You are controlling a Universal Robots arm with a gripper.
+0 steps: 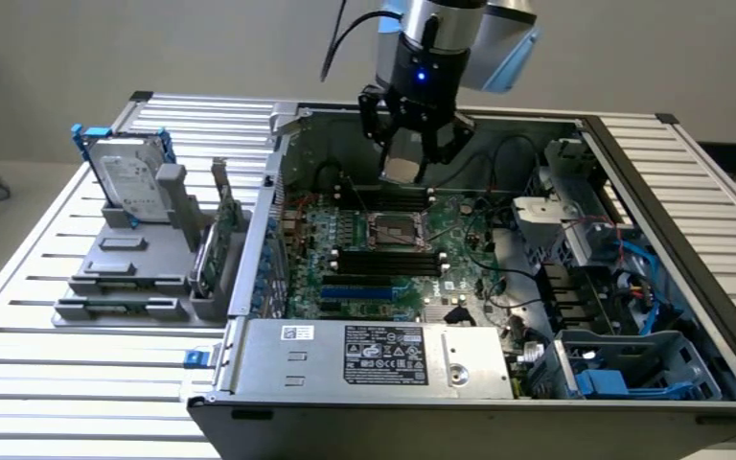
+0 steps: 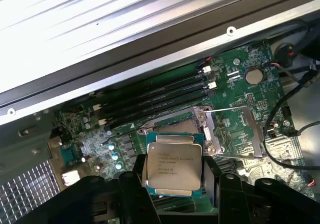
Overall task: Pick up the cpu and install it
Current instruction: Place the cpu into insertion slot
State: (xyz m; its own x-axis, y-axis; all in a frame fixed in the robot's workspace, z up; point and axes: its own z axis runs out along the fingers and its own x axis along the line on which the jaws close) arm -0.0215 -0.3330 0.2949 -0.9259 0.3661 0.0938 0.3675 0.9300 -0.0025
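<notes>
The cpu (image 2: 173, 165) is up in the air, pinched by its edges between the jaws of the gripper (image 1: 409, 161), with its silver lid facing the wrist camera. It hangs over the open computer case (image 1: 342, 431), above the motherboard (image 1: 458, 225), near the socket (image 1: 391, 228) but clearly apart from it. To my eye the pick-up is done and the seating is not: the socket's frame stands open with nothing in it, as far as I can see. The case also holds a labelled silver power supply (image 1: 368, 355) and a blue drive cage (image 1: 636, 369). Outside the case, on the exterior view's left, a grey stand (image 1: 126, 273) carries the hard drive (image 1: 131, 177) upright.
</notes>
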